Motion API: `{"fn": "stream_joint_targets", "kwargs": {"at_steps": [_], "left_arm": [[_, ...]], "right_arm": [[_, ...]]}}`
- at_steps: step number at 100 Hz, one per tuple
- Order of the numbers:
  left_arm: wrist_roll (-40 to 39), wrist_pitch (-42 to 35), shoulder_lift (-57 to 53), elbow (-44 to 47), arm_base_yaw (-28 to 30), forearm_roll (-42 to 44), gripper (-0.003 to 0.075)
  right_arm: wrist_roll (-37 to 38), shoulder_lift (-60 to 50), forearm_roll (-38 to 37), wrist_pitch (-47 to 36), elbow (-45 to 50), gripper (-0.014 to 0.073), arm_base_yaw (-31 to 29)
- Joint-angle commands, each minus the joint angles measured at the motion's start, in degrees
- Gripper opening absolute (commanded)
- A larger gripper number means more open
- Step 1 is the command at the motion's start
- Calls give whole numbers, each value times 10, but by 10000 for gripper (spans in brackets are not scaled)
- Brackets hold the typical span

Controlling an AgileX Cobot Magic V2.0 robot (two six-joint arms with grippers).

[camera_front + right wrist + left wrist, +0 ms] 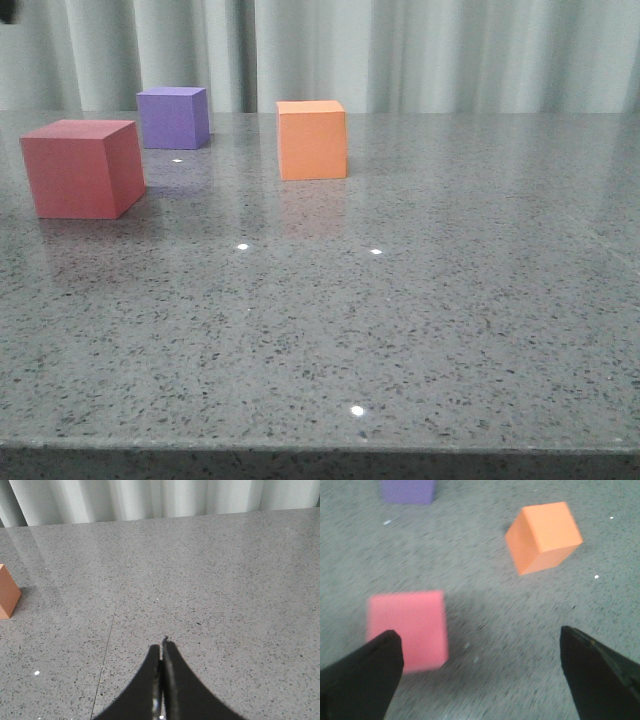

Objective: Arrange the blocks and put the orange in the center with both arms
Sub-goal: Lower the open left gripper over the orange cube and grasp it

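The pinkish-red cube (82, 167) sits at the left of the grey table, the purple cube (174, 117) behind it, the orange cube (312, 139) to their right. Only a dark tip of one gripper shows in the front view, at the top left corner. In the left wrist view my left gripper (480, 647) is open wide and empty above the table; the pinkish-red cube (409, 629) lies just past one finger (367, 675), outside the gap, with the orange cube (544, 536) and the purple cube (408, 491) beyond. My right gripper (162, 650) is shut and empty over bare table; a corner of the orange cube (7, 597) shows at the view's edge.
The speckled grey table (400, 320) runs to a front edge near the camera. A pale curtain (420, 50) hangs behind the table's far edge. Small light reflections dot the surface.
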Motion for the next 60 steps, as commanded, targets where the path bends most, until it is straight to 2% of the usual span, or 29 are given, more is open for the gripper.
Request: {"fn": "stream_joint_targets", "kwargs": {"at_steps": [1, 12, 25, 41, 60], "left_arm": [[-78, -35, 44, -71, -51, 85, 596], [-124, -6, 118, -163, -107, 159, 596], [-139, 35, 209, -275, -145, 188, 596], [-168, 96, 305, -389, -166, 226, 596], [-214, 142, 370, -450, -172, 266, 596]], "right_arm": [[-7, 0, -13, -45, -15, -69, -2], [-7, 0, -13, -45, -15, -69, -2], [-7, 0, -13, -45, -15, -69, -2], [-7, 0, -13, -45, -15, -69, -2], [-7, 0, -13, -45, -15, -69, -2]]}}
